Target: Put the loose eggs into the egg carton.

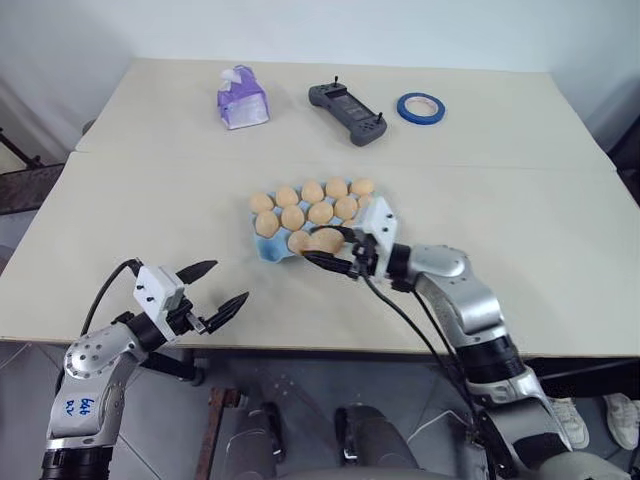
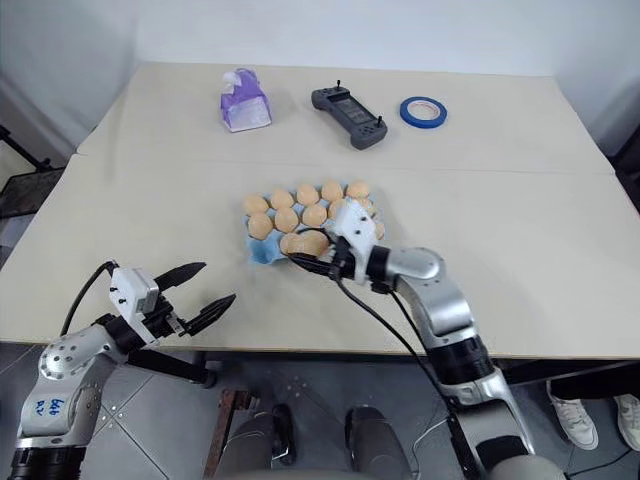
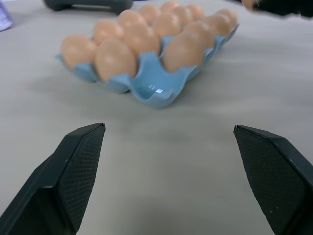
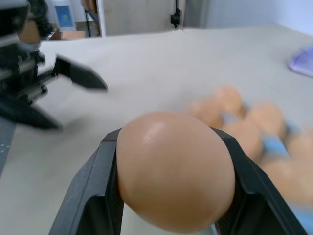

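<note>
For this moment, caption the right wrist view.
Right gripper shut on a pale tan-orange egg, light blue plastic egg carton beyond.

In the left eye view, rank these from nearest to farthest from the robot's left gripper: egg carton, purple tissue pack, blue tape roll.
1. Egg carton, mid-table, ahead-right of the left gripper.
2. Purple tissue pack, far edge, nearly straight ahead.
3. Blue tape roll, far edge, right.
</note>
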You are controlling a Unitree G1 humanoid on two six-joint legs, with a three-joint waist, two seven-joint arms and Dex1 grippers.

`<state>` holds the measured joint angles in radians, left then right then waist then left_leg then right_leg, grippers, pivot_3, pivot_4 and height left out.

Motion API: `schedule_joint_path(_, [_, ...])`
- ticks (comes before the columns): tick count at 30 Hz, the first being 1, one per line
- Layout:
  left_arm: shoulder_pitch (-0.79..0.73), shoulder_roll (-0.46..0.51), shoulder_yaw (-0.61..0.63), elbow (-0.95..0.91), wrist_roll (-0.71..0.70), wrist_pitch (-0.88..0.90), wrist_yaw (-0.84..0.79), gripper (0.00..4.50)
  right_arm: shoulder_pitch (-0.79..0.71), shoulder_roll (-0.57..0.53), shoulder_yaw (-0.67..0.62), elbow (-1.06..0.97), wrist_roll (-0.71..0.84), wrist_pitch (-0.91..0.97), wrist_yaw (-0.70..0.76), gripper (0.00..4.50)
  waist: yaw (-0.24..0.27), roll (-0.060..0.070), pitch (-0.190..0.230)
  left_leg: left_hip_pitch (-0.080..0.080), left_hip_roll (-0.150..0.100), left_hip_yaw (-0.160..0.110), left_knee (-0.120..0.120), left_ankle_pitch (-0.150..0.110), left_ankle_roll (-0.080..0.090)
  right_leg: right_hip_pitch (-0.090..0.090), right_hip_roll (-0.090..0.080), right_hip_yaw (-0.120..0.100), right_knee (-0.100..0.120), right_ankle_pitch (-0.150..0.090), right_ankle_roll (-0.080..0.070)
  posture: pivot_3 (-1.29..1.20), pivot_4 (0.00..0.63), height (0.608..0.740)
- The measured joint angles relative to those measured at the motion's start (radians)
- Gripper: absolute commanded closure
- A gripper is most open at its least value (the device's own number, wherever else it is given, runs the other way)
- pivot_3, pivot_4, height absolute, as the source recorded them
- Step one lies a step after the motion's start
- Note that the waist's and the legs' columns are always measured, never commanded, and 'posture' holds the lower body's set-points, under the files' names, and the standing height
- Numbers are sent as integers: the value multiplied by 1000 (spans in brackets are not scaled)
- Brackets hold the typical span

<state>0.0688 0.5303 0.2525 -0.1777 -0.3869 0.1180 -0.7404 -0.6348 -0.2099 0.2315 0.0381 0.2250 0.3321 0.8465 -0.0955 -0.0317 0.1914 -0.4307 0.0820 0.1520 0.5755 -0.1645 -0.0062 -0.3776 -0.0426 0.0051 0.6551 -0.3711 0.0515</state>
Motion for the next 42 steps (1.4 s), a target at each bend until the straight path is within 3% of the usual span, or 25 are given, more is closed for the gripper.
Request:
schedule_joint_path(5, [27, -7, 10, -7, 0, -3, 24, 0, -145, 114, 78, 243, -108, -87, -75, 2581, 0, 0, 0, -8, 0, 0, 0, 0, 0, -7, 0, -1, 1, 0, 0, 0, 150, 740])
schedule_joint_path(13, [70, -14, 23, -51, -1, -3, 63, 0, -204, 157, 73, 450, -165, -233, -103, 32, 3, -1, 0, -12, 0, 3, 1, 1, 0, -13, 0, 0, 3, 0, 0, 0, 150, 740])
schedule_joint_path(16, [84, -14, 24, -52, -1, -3, 64, 0, -196, 161, 72, 430, -154, -235, -80, 32, -4, -1, 0, -12, 0, 2, 1, 1, -1, -14, 1, 0, 5, 0, 0, 0, 150, 740])
schedule_joint_path(19, [80, -13, 23, -61, -2, -2, 66, 0, -118, 121, 42, 278, -109, -217, -52, 32, -3, -1, 0, -12, 0, 2, 1, 1, -1, -13, 0, 0, 5, 0, 0, 0, 150, 740])
schedule_joint_path(26, [47, -2, 8, -79, 5, 3, 60, 0, 213, -123, -155, 11, 62, -240, 72, 32, 18, -2, -1, -11, -1, 2, 1, 0, 1, -10, -1, -1, 1, 0, 1, 0, 150, 740])
schedule_joint_path(34, [-85, 0, -28, -23, 52, -21, 66, 0, 452, -293, -370, 47, 81, -422, 96, 32, 12, -2, -1, -3, 0, -1, 3, 0, 1, -2, 2, -1, 1, 0, 0, 0, 150, 740])
schedule_joint_path(42, [-141, -1, -70, 34, 75, -29, 59, 0, 529, -294, -432, 60, 80, -493, 27, 32, 8, -2, -1, 3, 0, 1, 4, 0, 1, 4, 2, 0, 0, 1, 2, 0, 150, 740])
